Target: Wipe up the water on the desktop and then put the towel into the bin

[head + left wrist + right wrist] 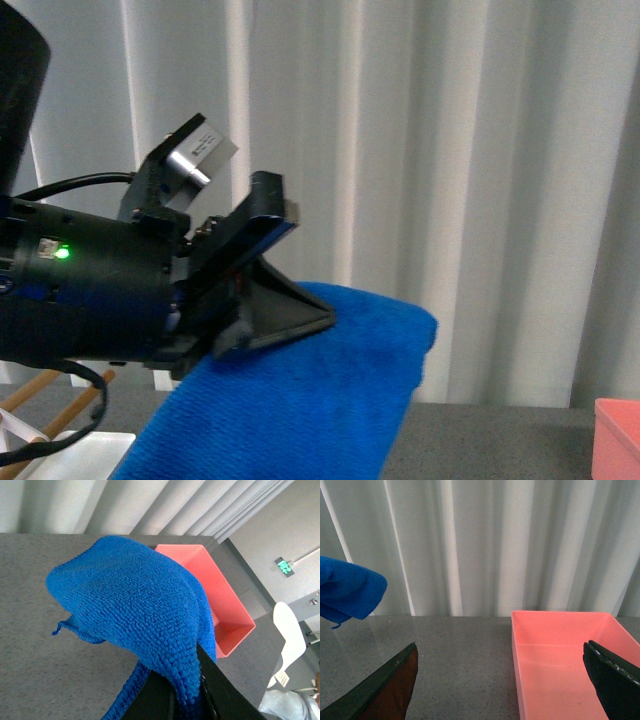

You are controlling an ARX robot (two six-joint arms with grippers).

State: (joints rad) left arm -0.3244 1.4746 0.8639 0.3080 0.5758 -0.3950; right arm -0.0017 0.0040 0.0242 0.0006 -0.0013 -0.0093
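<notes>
1. Left fingers [285, 305] clamp the towel [320, 390], held aloft above the counter [465, 670], short of the bin [560, 650]; letting go here would likely drop it outside.
2. Right fingers [615, 680], spread and empty by the bin, are well away from the hanging towel.

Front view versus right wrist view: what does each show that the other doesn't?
Only the front view: the left gripper shut on the towel, and a white tray with wooden rods. Only the right wrist view: the open right gripper and the bin's inside, with nothing visible in it. Both: the towel, the desktop, some of the bin and the curtain.
</notes>
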